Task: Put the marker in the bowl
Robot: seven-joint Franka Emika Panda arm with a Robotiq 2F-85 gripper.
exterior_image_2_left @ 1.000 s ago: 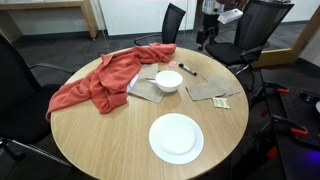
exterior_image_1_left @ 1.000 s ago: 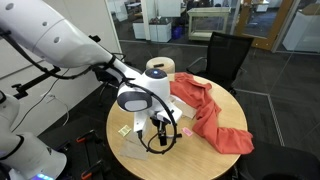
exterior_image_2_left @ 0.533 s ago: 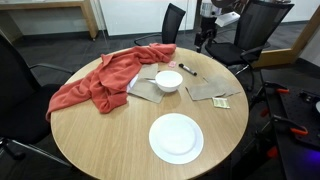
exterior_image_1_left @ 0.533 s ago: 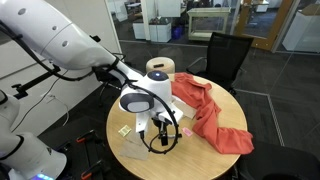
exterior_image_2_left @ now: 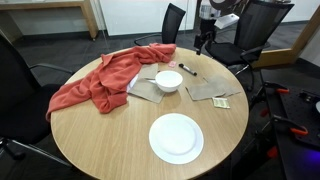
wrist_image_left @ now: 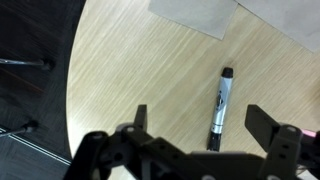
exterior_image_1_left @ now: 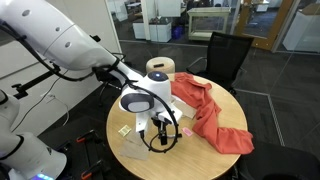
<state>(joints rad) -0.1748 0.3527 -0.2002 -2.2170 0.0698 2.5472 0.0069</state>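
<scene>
The marker [wrist_image_left: 219,104] lies flat on the wooden table, a thin stick with a pale barrel and dark ends. In the wrist view it runs between my two fingers, nearer the right one. My gripper [wrist_image_left: 203,126] is open and empty above it. In an exterior view the marker [exterior_image_2_left: 187,70] is a short dark stick just right of the small white bowl [exterior_image_2_left: 169,80], and my gripper [exterior_image_2_left: 205,40] hangs above the table's far edge. In an exterior view my gripper [exterior_image_1_left: 160,128] hides the bowl.
A wide flat white plate [exterior_image_2_left: 176,137] sits near the front edge. A red cloth [exterior_image_2_left: 100,80] is draped across the left of the table, and it also shows in an exterior view [exterior_image_1_left: 212,118]. Grey napkins [exterior_image_2_left: 212,91] lie beside the bowl. Black chairs [exterior_image_2_left: 172,22] ring the table.
Almost nothing has changed. The gripper has shifted very slightly and stays open over the marker.
</scene>
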